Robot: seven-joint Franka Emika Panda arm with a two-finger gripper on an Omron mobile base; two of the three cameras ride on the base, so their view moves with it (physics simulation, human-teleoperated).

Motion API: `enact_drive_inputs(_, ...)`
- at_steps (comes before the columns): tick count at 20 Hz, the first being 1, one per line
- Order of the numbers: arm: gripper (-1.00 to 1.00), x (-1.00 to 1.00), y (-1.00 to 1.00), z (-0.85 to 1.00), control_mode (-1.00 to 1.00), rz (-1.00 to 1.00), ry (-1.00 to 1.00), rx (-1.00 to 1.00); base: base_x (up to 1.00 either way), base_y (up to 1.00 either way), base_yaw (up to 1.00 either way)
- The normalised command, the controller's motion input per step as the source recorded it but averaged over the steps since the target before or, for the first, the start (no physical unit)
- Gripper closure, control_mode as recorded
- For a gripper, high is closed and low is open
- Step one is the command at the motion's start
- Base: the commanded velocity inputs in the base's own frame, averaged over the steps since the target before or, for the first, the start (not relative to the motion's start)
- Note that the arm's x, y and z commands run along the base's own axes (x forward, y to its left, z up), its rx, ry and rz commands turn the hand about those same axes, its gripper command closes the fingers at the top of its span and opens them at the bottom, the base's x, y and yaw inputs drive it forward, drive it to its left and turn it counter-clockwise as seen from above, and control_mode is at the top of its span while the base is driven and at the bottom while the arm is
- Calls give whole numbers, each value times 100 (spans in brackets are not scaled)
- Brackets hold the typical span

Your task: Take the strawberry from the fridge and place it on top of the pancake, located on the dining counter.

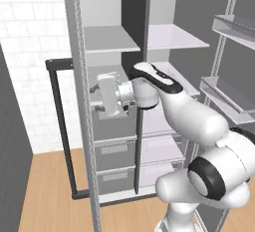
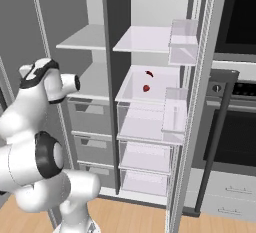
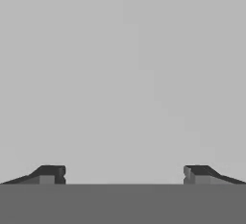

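The fridge [image 2: 107,52] stands open, with white shelves and clear drawers inside. The strawberry [image 2: 146,88], tiny and bright red, lies on a middle shelf of the right-hand compartment, in front of a darker thin red item [image 2: 149,73]. My gripper [image 1: 97,101] is in front of the left-hand compartment at about the same height, well left of the berry and across the centre divider from it. In the hand view my gripper [image 3: 124,172] is open with nothing between its fingertips [image 3: 50,174] and faces a plain grey surface. The pancake and the dining counter are out of view.
Both fridge doors are swung out, with clear door bins [image 1: 229,29] [image 2: 182,39] to the arm's right. The long dark bar handle [image 1: 62,126] of the left door stands at the left. Grey drawers [image 1: 114,151] sit below the gripper. An oven [image 2: 240,127] is beyond the right door.
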Motion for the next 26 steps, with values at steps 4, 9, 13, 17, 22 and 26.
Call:
enact_drive_inputs(4, -100, -79, -82, 16, -100, -2, -29, -18, 0, 0, 0)
enact_drive_inputs(9, -100, -76, -82, 1, -100, -18, -22, -34, 0, 0, 0)
enact_drive_inputs(13, -100, -81, -76, 0, -100, -29, -19, -43, 0, 0, 0)
enact_drive_inputs(17, -100, -79, -75, 0, -100, -30, -13, -40, 0, 0, 0)
enact_drive_inputs(22, -100, -81, -77, 0, -100, -28, -18, -36, 0, 0, 0)
enact_drive_inputs(26, -100, -77, -73, 0, -100, -27, -23, -36, 0, 0, 0)
